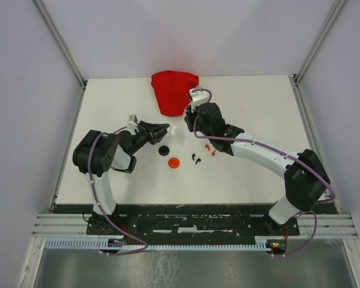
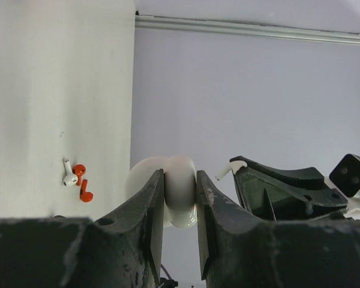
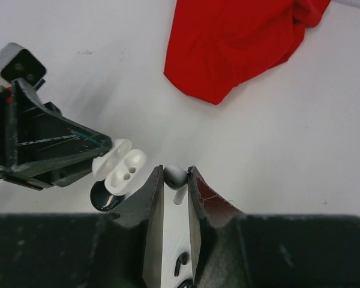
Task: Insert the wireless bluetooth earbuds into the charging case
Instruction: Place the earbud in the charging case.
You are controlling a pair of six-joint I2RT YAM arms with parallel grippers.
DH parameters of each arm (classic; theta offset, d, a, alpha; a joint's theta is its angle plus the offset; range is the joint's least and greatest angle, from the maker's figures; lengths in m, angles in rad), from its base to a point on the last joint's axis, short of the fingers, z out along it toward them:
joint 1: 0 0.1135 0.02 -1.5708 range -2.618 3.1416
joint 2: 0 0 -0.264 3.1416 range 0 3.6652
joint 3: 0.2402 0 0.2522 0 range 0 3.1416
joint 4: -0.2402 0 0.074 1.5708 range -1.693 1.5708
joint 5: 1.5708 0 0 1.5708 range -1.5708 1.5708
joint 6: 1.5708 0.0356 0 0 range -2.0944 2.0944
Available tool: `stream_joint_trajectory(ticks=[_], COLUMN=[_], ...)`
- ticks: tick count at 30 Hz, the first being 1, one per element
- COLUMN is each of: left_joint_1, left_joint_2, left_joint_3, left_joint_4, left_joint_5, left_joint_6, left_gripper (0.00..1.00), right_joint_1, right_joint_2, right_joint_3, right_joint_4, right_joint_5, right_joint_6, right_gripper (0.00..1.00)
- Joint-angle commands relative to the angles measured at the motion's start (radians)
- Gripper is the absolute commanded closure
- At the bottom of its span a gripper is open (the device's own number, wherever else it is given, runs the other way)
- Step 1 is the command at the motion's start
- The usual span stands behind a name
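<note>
Mid-table, off the surface, L gripper (image 2: 180,180) is clamped on the open white case (image 3: 120,171). It's held up and tipped so the two sockets face R gripper (image 3: 175,174), prob. to give the bud a straight way in w/o the case sliding about.

R gripper is pinched shut on a white bud (image 3: 175,178): head held between the tips, stem poking out past them. In the right wrist view the bud sits at 3 o'clock of the case, near but not touching. That hold leaves the stem free to go in first; some wrist tilt is likely still needed to line it up w/ a socket.

Rest, top view:
- Black case (image 1: 163,150) sits at 6 o'clock of the held one.
- Red case (image 1: 174,162) sits at 5 o'clock of the black case; both are on the table (image 1: 258,108).
- Black buds (image 1: 195,159), red buds (image 1: 210,149) and a loose white bud (image 1: 201,144) lie at approx. 3 o'clock of the black case, waiting their turn.
- Cloth (image 1: 174,90) is at 12 o'clock by the far edge, well apart from the work.

No brand, label or writing readable anywhere.
</note>
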Motion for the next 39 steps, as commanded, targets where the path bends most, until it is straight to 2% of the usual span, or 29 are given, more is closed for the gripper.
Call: stream_joint_trajectory(ticks=[1, 6, 14, 24, 39], left_joint_1=[-0.028, -0.042, -0.052, -0.063, -0.073], left_joint_2=[0.010, 0.007, -0.005, 0.005, -0.016], left_joint_3=[0.054, 0.075, 0.087, 0.111, 0.135], left_joint_4=[0.104, 0.096, 0.095, 0.100, 0.099], left_joint_5=[-0.010, -0.004, 0.031, 0.071, 0.082], left_joint_6=[-0.055, -0.088, -0.107, -0.126, -0.159], left_gripper=[0.97, 0.97, 0.97, 0.97, 0.97], right_joint_1=[0.000, 0.000, -0.001, -0.001, -0.001], right_joint_2=[-0.083, -0.105, -0.082, -0.034, 0.016], right_joint_3=[-0.081, -0.183, -0.332, -0.339, -0.349], right_joint_4=[0.283, 0.480, 0.803, 0.883, 0.894], right_joint_5=[-0.109, -0.184, -0.209, -0.253, -0.258], right_joint_6=[-0.069, -0.123, -0.169, -0.201, -0.231], right_gripper=[0.90, 0.90, 0.91, 0.91, 0.92])
